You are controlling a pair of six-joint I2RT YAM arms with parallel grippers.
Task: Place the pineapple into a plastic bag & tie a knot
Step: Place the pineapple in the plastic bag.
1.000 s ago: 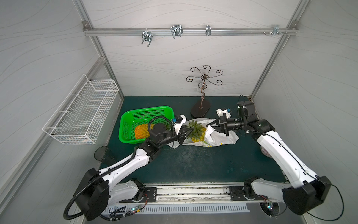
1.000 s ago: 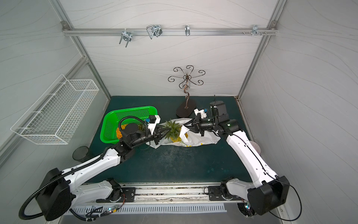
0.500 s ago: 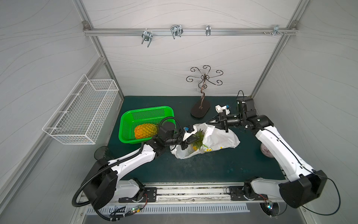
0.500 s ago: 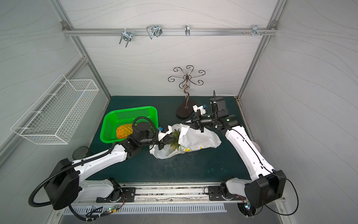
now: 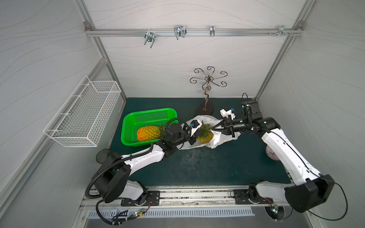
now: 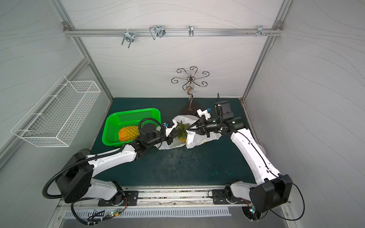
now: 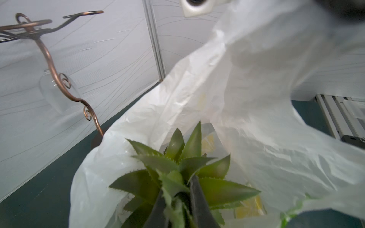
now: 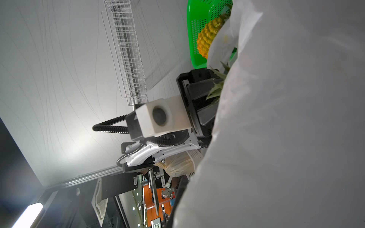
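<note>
A pineapple sits in the mouth of the white plastic bag, which lies crumpled on the green mat in both top views. My left gripper is shut on the pineapple's green crown, its dark fingers pinching the leaves. From the opposite side my right gripper is shut on the bag's upper edge, holding it up beside the crown. In the right wrist view the bag hides those jaws. No knot is in view.
A green basket left of the bag holds a second pineapple. A copper scroll stand rises just behind the bag. A white wire basket hangs on the left wall. A small bowl lies under the right arm.
The bag, puffed up half a second ago, has sagged flatter and the pineapple's yellow body now shows in its mouth. The right gripper has barely moved. Both grips are unchanged.
</note>
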